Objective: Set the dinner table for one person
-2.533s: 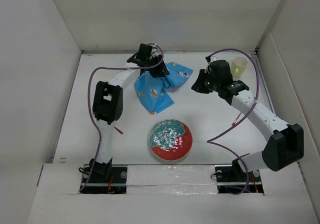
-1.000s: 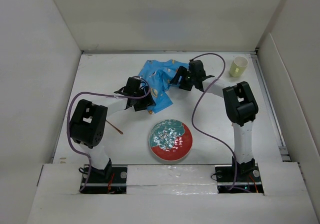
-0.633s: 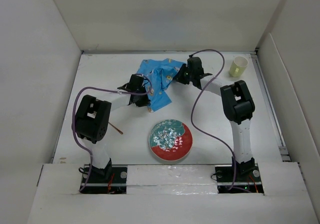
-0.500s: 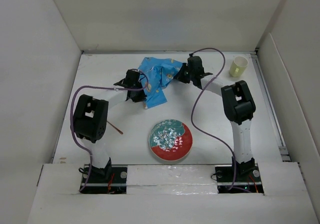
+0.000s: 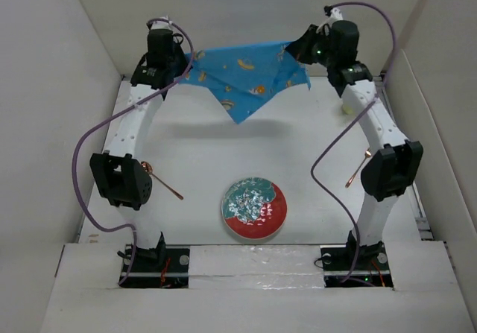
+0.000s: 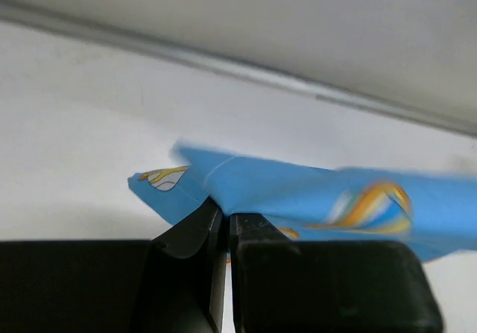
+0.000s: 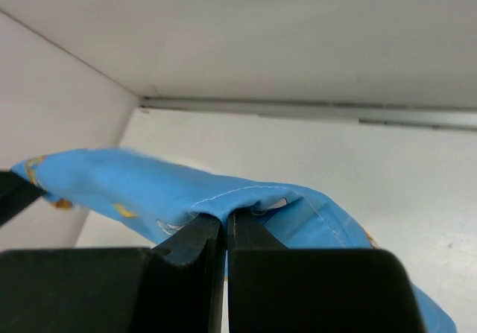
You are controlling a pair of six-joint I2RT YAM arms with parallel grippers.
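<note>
Left hand (image 6: 226, 217) pinching blue cloth (image 5: 242, 80) corner, right hand (image 7: 225, 225) pinching opposite corner, cloth stretched aloft above surface (image 5: 194, 147). One plate (image 5: 254, 208), two spoons (image 5: 162, 182) (image 5: 358, 167), one cup (image 5: 347, 109).

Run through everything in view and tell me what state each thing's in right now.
placemat: lifted clear of the table, spread between both grippers, one corner hanging.
left gripper: shut on the placemat.
right gripper: shut on the placemat.
plate: flat on the table, untouched.
left utensil: lying flat.
right utensil: lying flat.

Plain white walls (image 5: 246, 20) enclose three sides.
</note>
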